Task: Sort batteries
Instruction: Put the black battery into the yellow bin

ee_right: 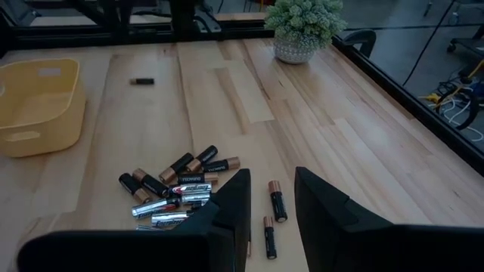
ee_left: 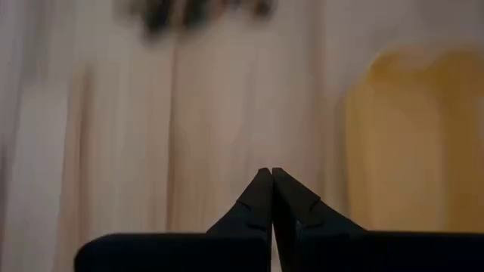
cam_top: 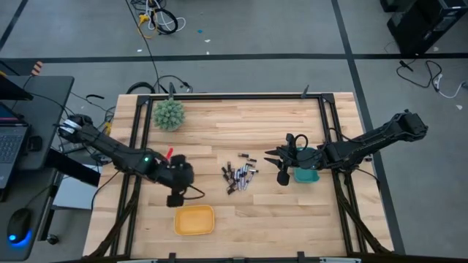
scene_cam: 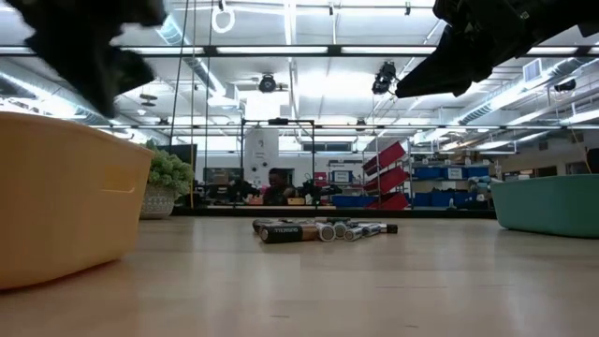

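Observation:
A heap of small dark and silvery batteries (cam_top: 238, 177) lies on the wooden table's middle, also seen in the right wrist view (ee_right: 178, 193) and the low view (scene_cam: 318, 228). One battery (ee_right: 141, 81) lies alone beyond the yellow tray (ee_right: 38, 106). My left gripper (cam_top: 175, 199) hangs shut above the table just beyond the yellow tray's (cam_top: 194, 220) far left corner; in its wrist view (ee_left: 271, 175) nothing shows between the fingers. My right gripper (cam_top: 277, 166) hovers open between the heap and the teal tray (cam_top: 308, 175), its fingers (ee_right: 240, 198) empty.
A spiky green ball in a pot (cam_top: 169, 115) stands at the table's far left. A small red thing (cam_top: 169, 153) lies by the left arm. Black frame rails run along the table's edges. Bare wood lies between the heap and both trays.

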`<state>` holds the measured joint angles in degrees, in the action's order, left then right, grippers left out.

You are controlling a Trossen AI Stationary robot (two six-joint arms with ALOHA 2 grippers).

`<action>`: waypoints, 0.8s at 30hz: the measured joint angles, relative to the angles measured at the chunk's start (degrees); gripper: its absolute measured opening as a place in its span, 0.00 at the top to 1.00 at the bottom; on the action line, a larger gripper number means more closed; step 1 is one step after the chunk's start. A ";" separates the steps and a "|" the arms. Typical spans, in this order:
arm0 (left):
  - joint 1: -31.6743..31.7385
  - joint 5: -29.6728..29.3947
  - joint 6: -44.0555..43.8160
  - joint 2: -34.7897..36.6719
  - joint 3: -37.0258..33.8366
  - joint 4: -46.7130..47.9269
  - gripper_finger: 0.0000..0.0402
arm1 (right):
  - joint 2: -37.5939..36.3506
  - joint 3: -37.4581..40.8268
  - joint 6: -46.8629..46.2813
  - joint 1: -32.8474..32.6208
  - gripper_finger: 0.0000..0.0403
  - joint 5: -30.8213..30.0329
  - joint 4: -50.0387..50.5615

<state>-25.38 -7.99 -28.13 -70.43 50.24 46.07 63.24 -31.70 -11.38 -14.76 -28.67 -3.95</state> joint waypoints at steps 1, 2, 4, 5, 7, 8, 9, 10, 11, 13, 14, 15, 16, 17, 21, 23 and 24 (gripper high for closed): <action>-0.62 1.18 -2.24 0.00 0.00 3.16 0.99 | 0.00 0.00 0.00 0.00 0.78 -0.02 -0.04; -1.42 1.20 -4.63 0.00 0.00 6.18 0.99 | 0.00 0.00 0.00 0.00 0.78 -0.02 -0.13; -2.91 -0.09 -11.74 -0.02 0.00 11.54 0.99 | 0.00 0.00 0.00 0.06 0.78 -0.02 -0.15; -3.31 -0.50 -16.48 -0.01 0.00 14.04 0.99 | 0.00 0.00 0.00 0.16 0.78 -0.05 -0.31; -3.63 -0.28 -26.19 -0.02 0.00 19.58 0.99 | 0.00 0.00 -0.02 0.38 0.78 -0.11 -0.36; -3.63 0.01 -31.31 -0.02 0.00 22.77 0.99 | 0.00 0.00 -0.02 0.47 0.78 -0.15 -0.35; -3.68 0.24 -35.97 -0.02 0.00 25.86 0.99 | 0.00 0.00 -0.02 0.57 0.78 -0.18 -0.34; -3.89 0.24 -40.21 -0.02 -0.06 28.42 0.99 | 0.00 0.00 -0.02 0.61 0.78 -0.20 -0.37; -4.13 -0.30 -44.47 -0.02 -0.48 29.87 0.98 | 0.00 0.00 -0.02 0.62 0.78 -0.22 -0.35; -4.29 -1.49 -51.29 -0.02 -2.40 30.93 0.97 | 0.00 0.00 0.45 0.66 0.78 -0.22 -0.35; -4.25 -0.92 -53.89 -0.02 -3.76 30.40 0.96 | 0.00 0.00 0.57 0.66 0.78 -0.22 -0.33; -4.23 0.29 -55.90 -0.02 -5.27 29.13 0.95 | 0.00 0.00 0.61 0.66 0.78 -0.22 -0.35; -4.20 1.96 -57.28 -0.02 -6.95 27.50 0.94 | 0.00 0.00 0.61 0.66 0.78 -0.22 -0.31; -4.26 4.27 -58.57 -0.02 -8.75 25.75 0.93 | 0.00 0.00 0.67 0.66 0.78 -0.22 -0.30; -4.99 5.51 -61.07 -1.60 -9.01 26.68 0.89 | 0.02 0.00 1.09 0.66 0.78 -0.22 -0.32; -4.74 5.22 -62.23 -2.15 -8.88 27.31 0.86 | 0.02 0.00 1.09 0.66 0.78 -0.22 -0.07; -4.65 5.10 -62.40 -2.48 -8.90 27.26 0.85 | 0.05 0.00 1.17 0.66 0.78 -0.22 -0.12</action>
<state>-30.03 -2.89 -90.53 -72.91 41.34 73.34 63.30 -31.70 -10.20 -14.11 -28.88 -4.06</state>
